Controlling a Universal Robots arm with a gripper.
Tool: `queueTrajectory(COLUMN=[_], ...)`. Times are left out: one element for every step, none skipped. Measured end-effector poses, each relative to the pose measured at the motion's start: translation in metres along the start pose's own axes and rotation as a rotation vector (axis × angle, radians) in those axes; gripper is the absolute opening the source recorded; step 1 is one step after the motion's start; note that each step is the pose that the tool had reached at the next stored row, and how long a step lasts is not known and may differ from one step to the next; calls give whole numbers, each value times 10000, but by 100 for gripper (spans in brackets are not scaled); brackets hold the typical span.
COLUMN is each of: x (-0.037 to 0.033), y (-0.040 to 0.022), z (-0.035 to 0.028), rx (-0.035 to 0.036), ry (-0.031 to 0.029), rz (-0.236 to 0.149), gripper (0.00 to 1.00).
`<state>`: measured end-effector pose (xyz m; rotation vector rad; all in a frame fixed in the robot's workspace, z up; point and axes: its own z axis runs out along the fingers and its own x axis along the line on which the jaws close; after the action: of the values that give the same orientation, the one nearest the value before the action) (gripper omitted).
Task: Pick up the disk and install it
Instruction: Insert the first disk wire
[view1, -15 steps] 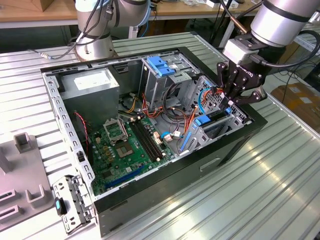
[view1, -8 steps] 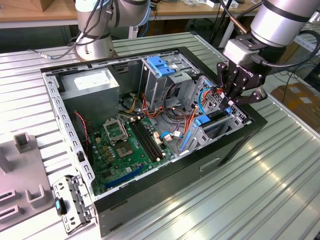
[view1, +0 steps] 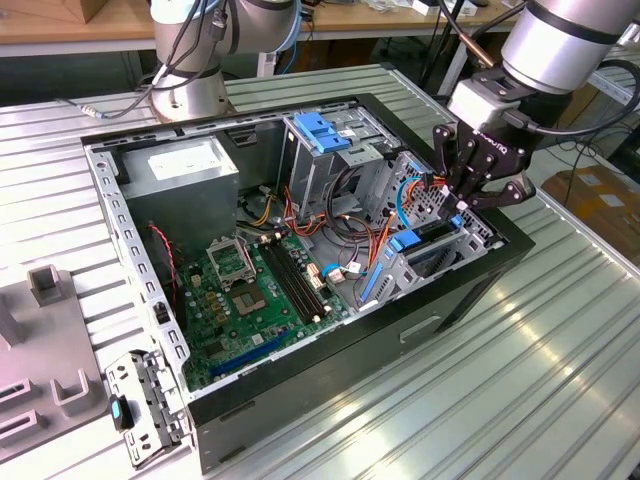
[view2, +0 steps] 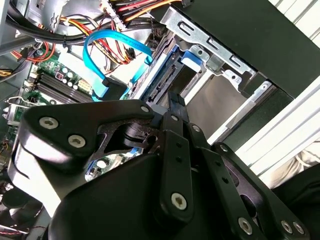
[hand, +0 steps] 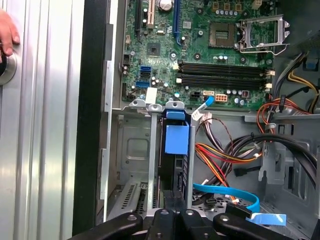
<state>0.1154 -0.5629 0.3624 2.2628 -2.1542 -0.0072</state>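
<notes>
Jaws drawn together, the arm's gripper (view1: 468, 203) bears down on the upper edge of the disk (hand: 176, 145) inside an opened computer case (view1: 300, 400). Whether the tips pinch that edge or only press on it cannot be told. The case lies on its side on a ribbed metal table (view1: 520, 380) with its panel off, which appears to be what lets the arm reach in from above. The disk stands on edge in the metal drive bay (hand: 130, 150) at the end of the case toward the exterior view's right. Its blue carrier sits between the bay's upright guides, an orientation that seems to let the carrier slide along them. In the second wrist view the gripper (view2: 175, 100) points straight at the disk (view2: 162, 82), lined up with the slot and not skewed across it. The disk looks well down in the bay, though the frames do not settle whether it is fully seated. A blue cable (hand: 225, 192) loops just beside the bay among red and yellow wires, out of the slot's path. The green motherboard (view1: 260, 290) covers the case floor and the grey power-supply box (view1: 185, 170) sits in the far corner, both well apart from the work. A person's hand (hand: 6, 30) rests on the table outside the case in the first wrist view.
</notes>
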Motion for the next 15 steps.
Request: queueTrajectory(x=[0,1,1,0,1,1,1,1,1,1,1,1,2,2,2], y=[-1,-2,-2,-3,-4,-4,-5,-7,-10,-10,-13,-15,-22,-32,-40], z=[0,0,0,0,0,0,0,0,0,0,0,0,-1,0,0], rx=[0,1,0,0,1,1,1,2,2,2,2,2,2,2,2], ry=[1,1,1,1,2,2,2,3,3,4,4,4,6,4,4], rz=[-19,-33,-43,-69,-91,-106,-123,-173,-192,-203,-223,-238,-256,-261,-266], gripper=[11,11,11,11,11,11,11,11,11,11,11,11,11,11,11])
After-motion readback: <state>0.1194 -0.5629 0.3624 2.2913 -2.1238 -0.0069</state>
